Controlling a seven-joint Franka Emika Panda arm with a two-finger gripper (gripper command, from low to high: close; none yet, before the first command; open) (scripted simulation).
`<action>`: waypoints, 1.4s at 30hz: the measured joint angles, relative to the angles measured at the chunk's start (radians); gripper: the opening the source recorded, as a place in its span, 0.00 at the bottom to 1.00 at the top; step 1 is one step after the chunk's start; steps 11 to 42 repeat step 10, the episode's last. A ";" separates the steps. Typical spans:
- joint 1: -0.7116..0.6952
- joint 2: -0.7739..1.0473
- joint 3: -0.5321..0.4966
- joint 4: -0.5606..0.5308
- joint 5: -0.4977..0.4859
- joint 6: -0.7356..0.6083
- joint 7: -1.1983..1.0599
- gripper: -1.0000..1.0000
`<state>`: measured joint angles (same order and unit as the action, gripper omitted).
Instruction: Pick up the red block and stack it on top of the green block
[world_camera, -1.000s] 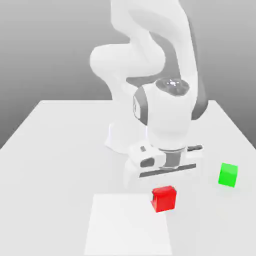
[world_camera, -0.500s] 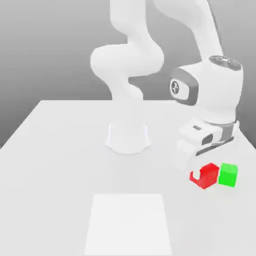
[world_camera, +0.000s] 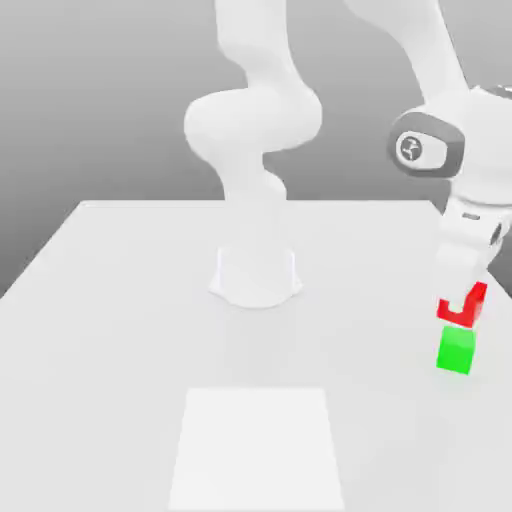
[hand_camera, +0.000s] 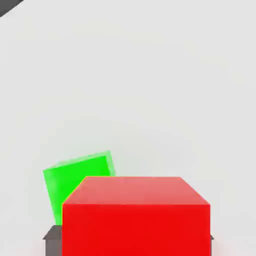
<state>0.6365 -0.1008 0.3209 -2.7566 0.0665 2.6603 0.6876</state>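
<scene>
On my exterior view, the gripper (world_camera: 462, 303) is at four o'clock, pinching the red block (world_camera: 467, 305). The green block (world_camera: 457, 350) sits on the table (world_camera: 255, 350) at four o'clock too, just below the red one in that view. Over on my hand view, the red block partly covers the green block.

The small bright red cube (hand_camera: 136, 230) looks like plain matt plastic, with smooth faces; the small bright green cube (world_camera: 456, 351) has same smooth, matt look; the white robot arm (world_camera: 255, 125) seems of smooth hard plastic, and the pale table (world_camera: 110, 340) looks smooth also
</scene>
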 joint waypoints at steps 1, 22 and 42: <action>0.006 0.014 0.006 0.001 -0.004 0.013 0.003 0.00; 0.017 0.209 -0.032 0.009 -0.174 0.190 0.124 1.00; 0.017 0.209 -0.032 0.009 -0.174 0.190 0.124 1.00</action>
